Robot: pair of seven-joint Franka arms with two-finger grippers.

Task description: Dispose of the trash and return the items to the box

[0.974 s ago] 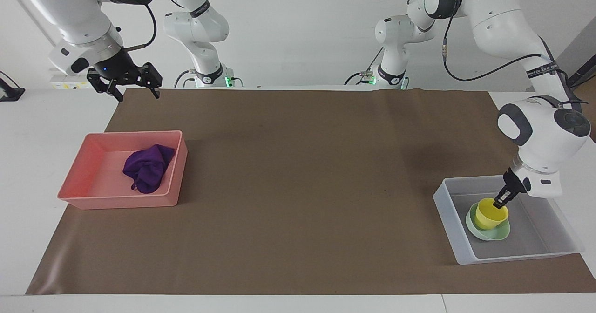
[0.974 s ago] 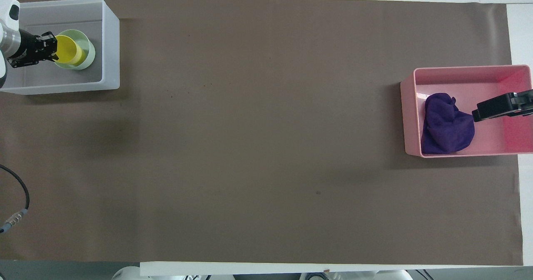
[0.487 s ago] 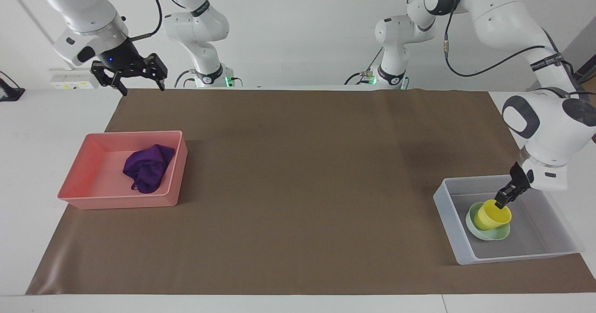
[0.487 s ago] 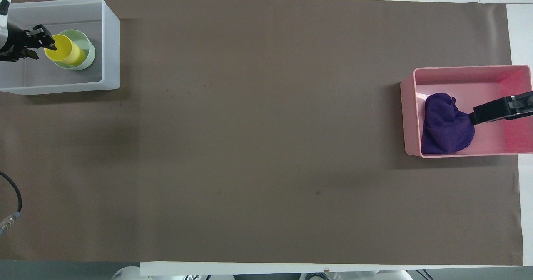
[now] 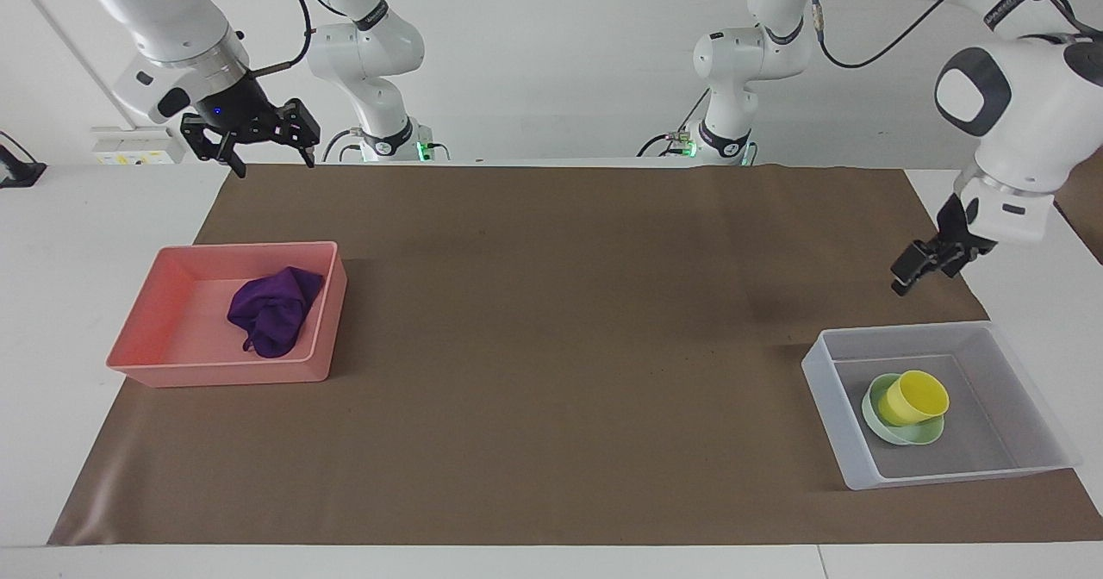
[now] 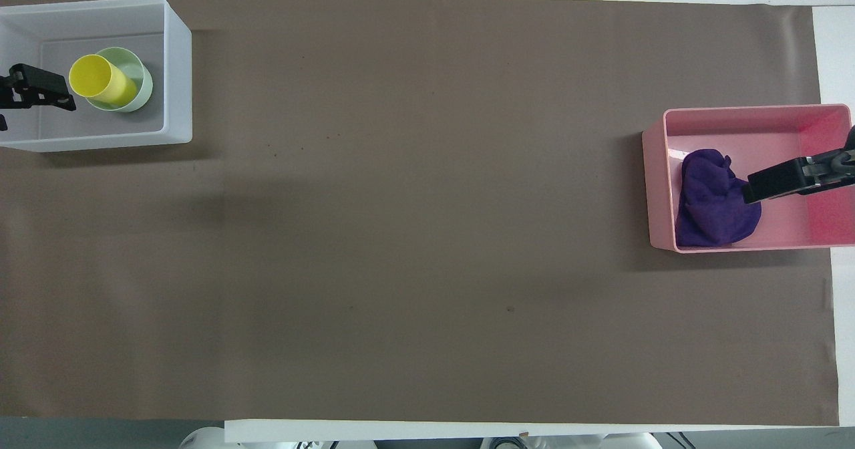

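The cup (image 5: pixel 917 396) is seen nested, tilted, in the bowl (image 5: pixel 901 429) inside the box (image 5: pixel 828 401); the cloth (image 5: pixel 274 310) lies bunched in the pink tray (image 5: pixel 138 346). Cup and bowl are judged light, stiff and slick, best taken by the rim; the cloth soft and limp, best pinched at a raised fold. The right gripper (image 5: pixel 251 142) is held wide apart, empty, above the pink tray. The left gripper (image 5: pixel 922 266) hangs empty above the mat; it is wide open.

Table (image 5: pixel 52 243) carries brown mat (image 5: pixel 551 303), pink tray (image 5: pixel 172 372), box (image 5: pixel 831 424).
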